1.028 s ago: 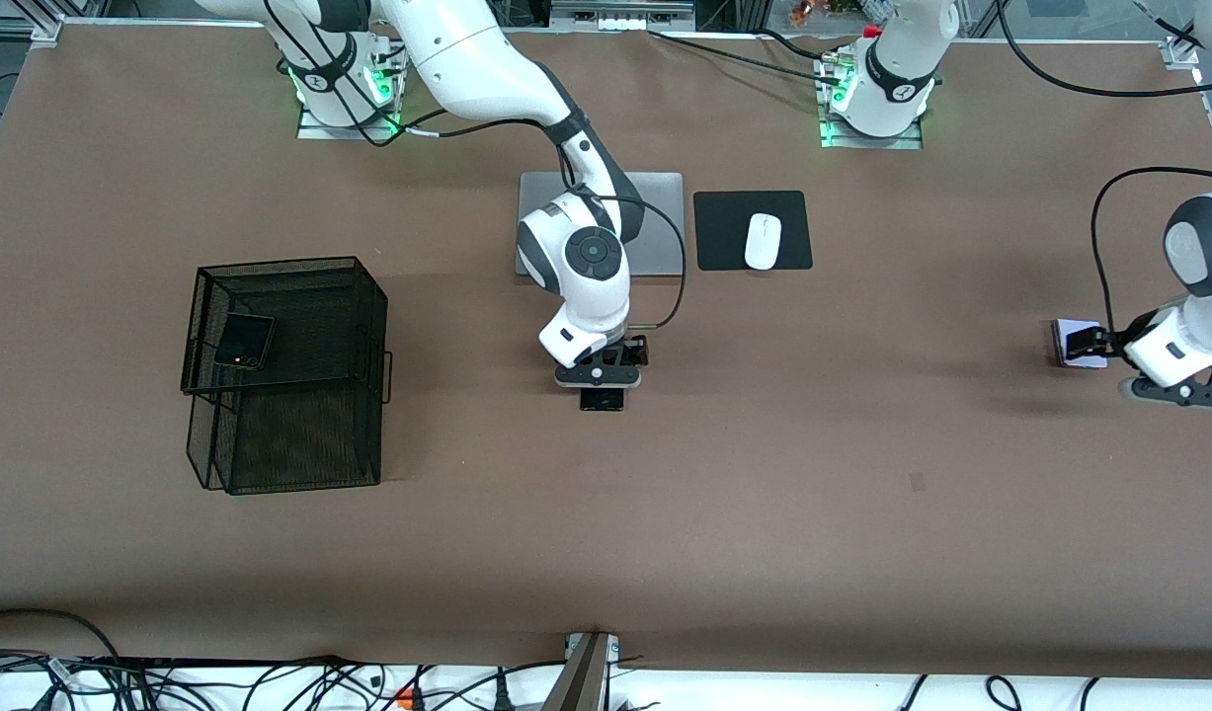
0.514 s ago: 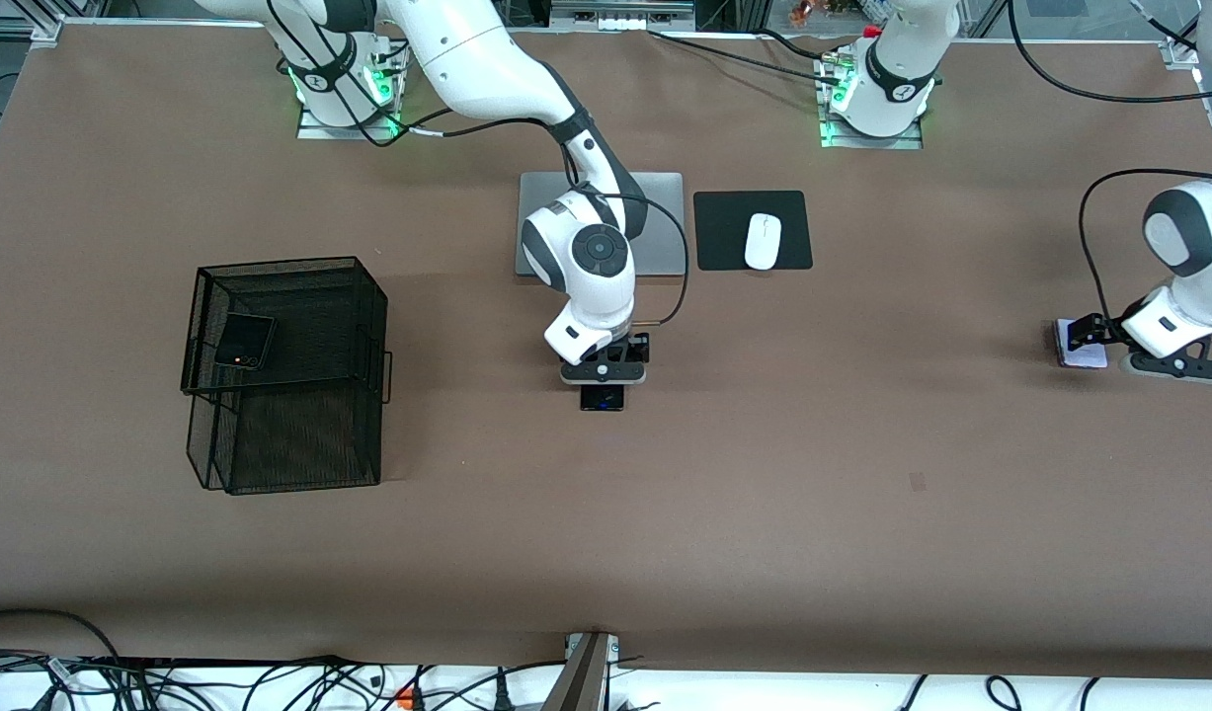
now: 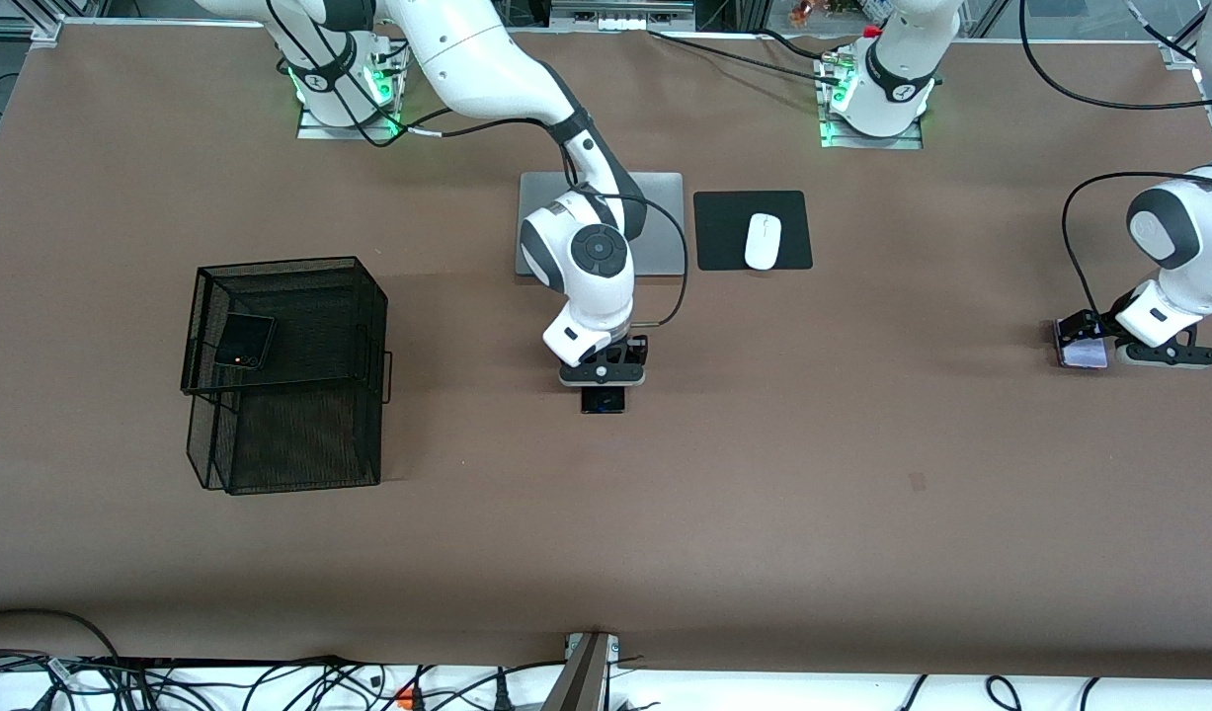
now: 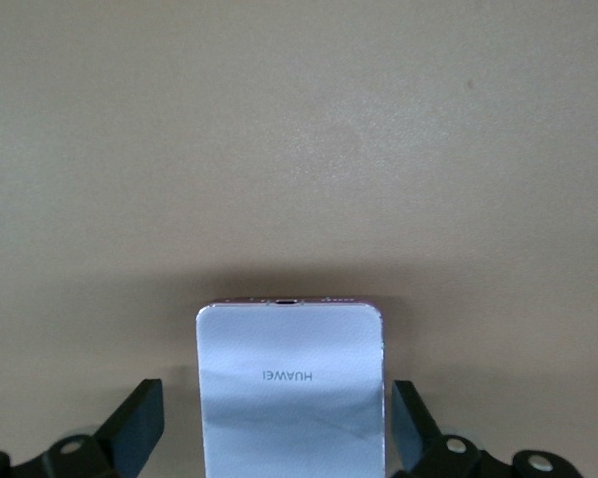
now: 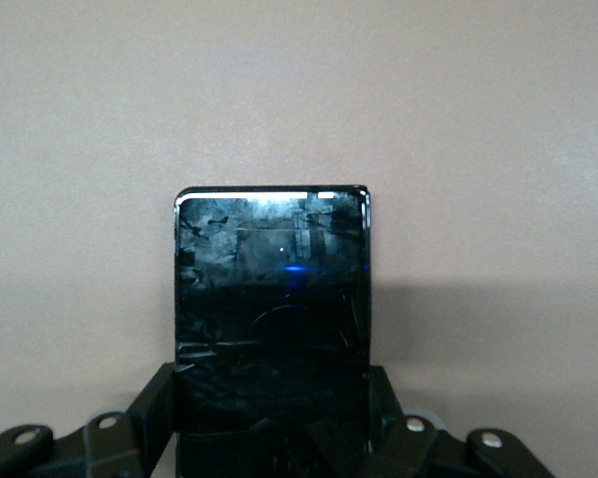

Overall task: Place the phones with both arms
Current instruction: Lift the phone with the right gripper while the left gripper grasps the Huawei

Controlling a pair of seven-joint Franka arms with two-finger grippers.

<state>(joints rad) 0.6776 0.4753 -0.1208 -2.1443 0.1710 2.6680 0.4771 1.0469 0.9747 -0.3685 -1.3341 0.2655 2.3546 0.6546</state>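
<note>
A small black folded phone [image 3: 245, 340] lies in the upper tier of the black mesh basket [image 3: 287, 464]. My right gripper [image 3: 603, 383] is low at the table's middle, shut on the long slim black phone [image 3: 603, 400]. In the right wrist view the fingers [image 5: 157, 400] press both long sides of the black phone [image 5: 271, 289], by my right gripper [image 5: 269, 398]. My left gripper [image 3: 1076, 336] is low at the left arm's end of the table. It is open astride the pale lilac-white phone [image 3: 1083, 354], with gaps on both sides in the left wrist view [image 4: 291, 383].
A grey laptop [image 3: 657, 212] lies shut near the bases, partly under the right arm. Beside it is a black mouse pad [image 3: 724, 232] with a white mouse [image 3: 763, 241]. The basket stands toward the right arm's end of the table.
My left arm has swung and brought its gripper down around the lilac-white phone. My right gripper has barely shifted over the black phone.
</note>
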